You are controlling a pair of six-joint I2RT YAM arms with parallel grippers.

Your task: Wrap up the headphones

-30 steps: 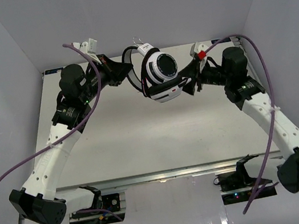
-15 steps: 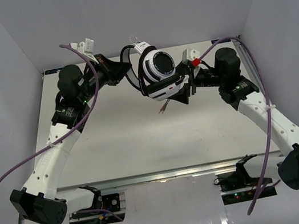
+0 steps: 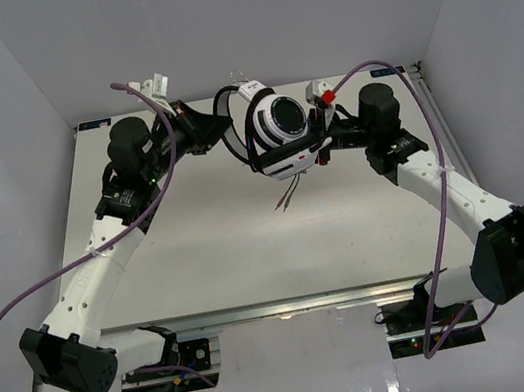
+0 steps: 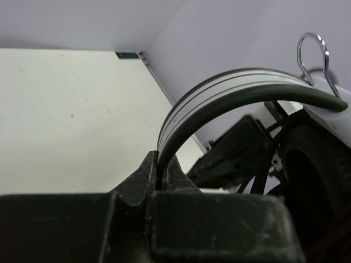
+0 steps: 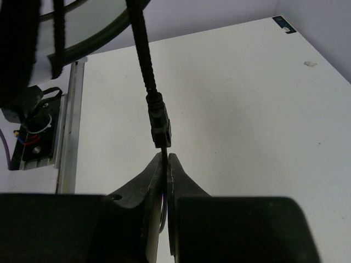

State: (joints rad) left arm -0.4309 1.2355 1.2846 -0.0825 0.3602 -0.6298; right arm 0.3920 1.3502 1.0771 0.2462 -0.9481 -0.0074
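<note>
currently the right end effector (image 5: 164,160) is pressed together on the black cord (image 5: 147,60) below its inline joint; the left end effector (image 4: 163,164) pinches the headband (image 4: 230,96). the headphones (image 3: 281,121) hang above the far-middle worktop (image 3: 253,258). winding seems underway; next, the cord needs leading round them, kept taut.

My worktop (image 3: 242,255) is pale and matte, boxed in by plain grey walls (image 3: 241,17) on the left, right and far sides; a metal rail (image 3: 281,305) edges its near side.
</note>
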